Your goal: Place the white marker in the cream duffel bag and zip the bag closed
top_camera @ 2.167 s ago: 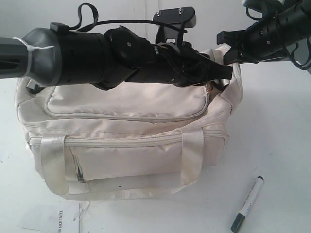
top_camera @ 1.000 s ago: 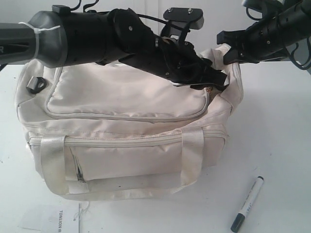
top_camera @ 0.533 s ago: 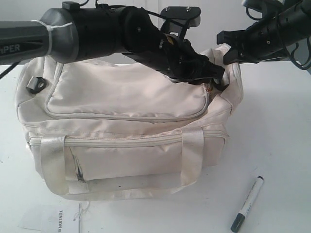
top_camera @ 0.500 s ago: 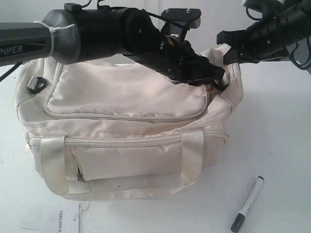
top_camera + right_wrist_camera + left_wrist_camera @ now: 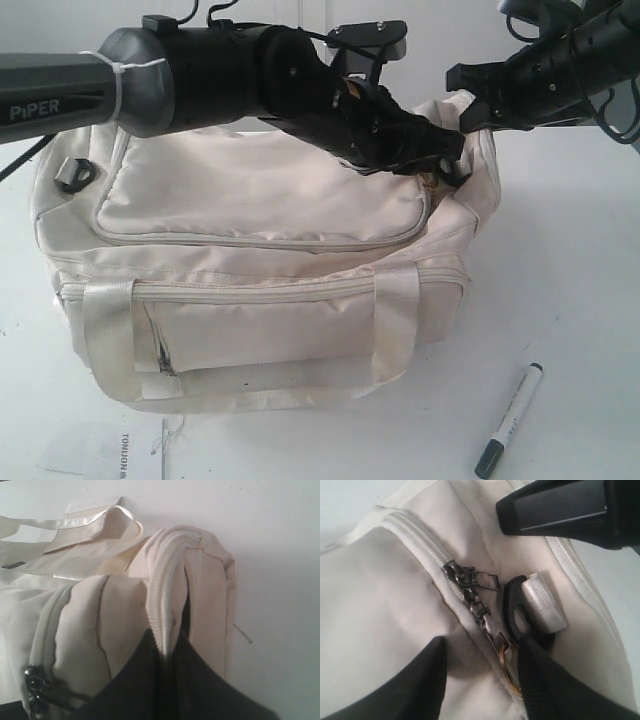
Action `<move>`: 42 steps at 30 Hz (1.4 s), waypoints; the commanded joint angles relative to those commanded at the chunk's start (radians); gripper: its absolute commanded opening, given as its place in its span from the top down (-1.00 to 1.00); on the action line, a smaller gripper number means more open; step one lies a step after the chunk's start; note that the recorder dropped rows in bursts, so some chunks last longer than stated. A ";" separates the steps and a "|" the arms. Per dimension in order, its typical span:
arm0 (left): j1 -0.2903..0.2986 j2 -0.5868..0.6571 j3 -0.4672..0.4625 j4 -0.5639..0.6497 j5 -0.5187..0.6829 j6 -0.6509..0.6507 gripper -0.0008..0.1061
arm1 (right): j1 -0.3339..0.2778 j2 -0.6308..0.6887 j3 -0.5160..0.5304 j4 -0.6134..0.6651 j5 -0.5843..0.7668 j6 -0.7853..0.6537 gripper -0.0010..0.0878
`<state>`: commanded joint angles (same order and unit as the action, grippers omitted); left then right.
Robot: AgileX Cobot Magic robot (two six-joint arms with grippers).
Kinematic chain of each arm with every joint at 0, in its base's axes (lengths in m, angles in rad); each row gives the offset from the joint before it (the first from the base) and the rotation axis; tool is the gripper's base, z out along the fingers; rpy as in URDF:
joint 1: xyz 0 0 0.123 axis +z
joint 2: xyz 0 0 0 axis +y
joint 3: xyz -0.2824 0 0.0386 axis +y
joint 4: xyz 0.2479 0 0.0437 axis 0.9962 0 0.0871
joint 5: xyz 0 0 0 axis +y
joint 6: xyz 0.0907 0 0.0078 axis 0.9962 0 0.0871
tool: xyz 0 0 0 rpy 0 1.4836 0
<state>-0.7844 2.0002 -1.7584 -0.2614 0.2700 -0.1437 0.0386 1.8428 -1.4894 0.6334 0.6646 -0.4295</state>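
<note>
**Clerk:** Item one, the white marker (image 5: 509, 419): location?

**Keeper:** On the counter (image 5: 585, 300), front right of the cream duffel bag (image 5: 260, 200), well apart from it, dark cap nearest the camera. It has not moved in the last seconds, and no jaws are near it.

**Clerk:** Item two, the bag?

**Keeper:** Upright, top flap (image 5: 250, 190) seemingly zipped. The zip pulls (image 5: 470, 587) are gathered at its right end, beside a brass key ring (image 5: 507, 667) and a black strap ring (image 5: 511, 607).

**Clerk:** State of the right jaws?

**Keeper:** Closed on a fold of the bag's end fabric by the zip, holding it up.

**Clerk:** And the left jaws?

**Keeper:** Parted, straddling the zip at the pulls, with nothing gripped.

**Clerk:** Change on record?

**Keeper:** The left arm (image 5: 200, 80) has risen off the flap. Its jaws have stayed at the pulls.

**Clerk:** Meaning?

**Keeper:** Probably the opening stage: the pull is not yet gripped and the marker not yet fetched.
</note>
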 joint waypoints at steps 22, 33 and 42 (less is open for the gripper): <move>-0.043 0.000 0.000 -0.007 0.003 -0.021 0.28 | 0.000 0.000 0.000 0.000 0.000 0.000 0.98; -0.043 0.000 0.000 0.007 -0.014 -0.014 0.99 | 0.000 0.000 0.000 0.000 0.000 0.000 0.98; -0.043 0.000 0.000 0.012 0.041 -0.072 0.99 | 0.000 0.000 0.000 0.000 0.000 0.000 0.98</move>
<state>-0.8272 2.0002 -1.7584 -0.2499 0.3107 -0.2154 0.0386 1.8428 -1.4894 0.6334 0.6646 -0.4295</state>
